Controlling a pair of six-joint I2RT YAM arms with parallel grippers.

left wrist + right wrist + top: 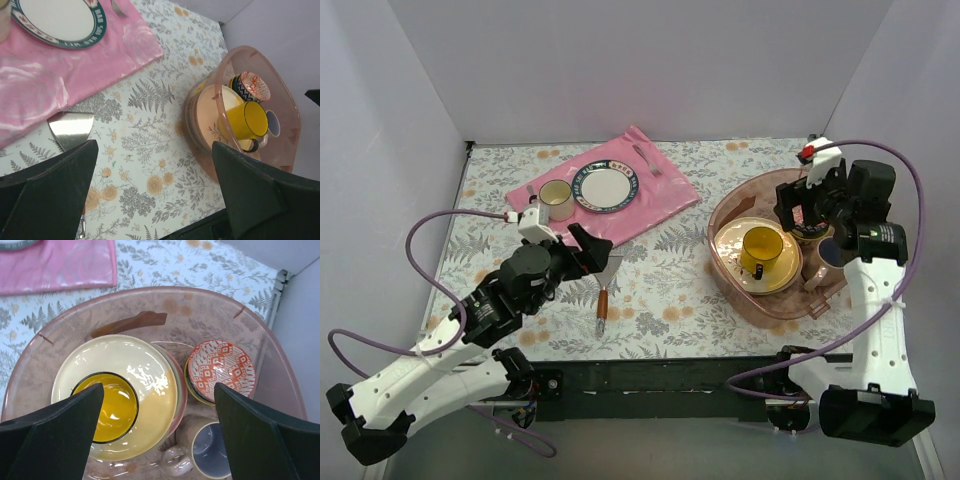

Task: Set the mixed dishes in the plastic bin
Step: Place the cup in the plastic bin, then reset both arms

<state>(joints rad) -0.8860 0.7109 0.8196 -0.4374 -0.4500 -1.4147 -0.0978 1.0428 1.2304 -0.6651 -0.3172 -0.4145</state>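
Observation:
The translucent pink-brown plastic bin (752, 306) stands at the right. In it a yellow mug (107, 407) sits on a stack of cream and pink plates (150, 375). Beside them are a stack of small bowls with an orange-patterned one on top (220, 370) and a pinkish mug with a dark inside (212, 450). My right gripper (160, 440) is open and empty, hovering above the bin's contents (807, 222). My left gripper (597, 250) is open and empty over the tablecloth left of the bin (155, 200). The bin also shows in the left wrist view (287, 107).
A pink mat (650, 200) at the back holds a white blue-rimmed plate (605, 188) and a cream mug (556, 200). A metal spatula with a wooden handle (604, 290) lies under my left gripper. A brown wooden utensil (130, 322) lies in the bin. White walls surround the table.

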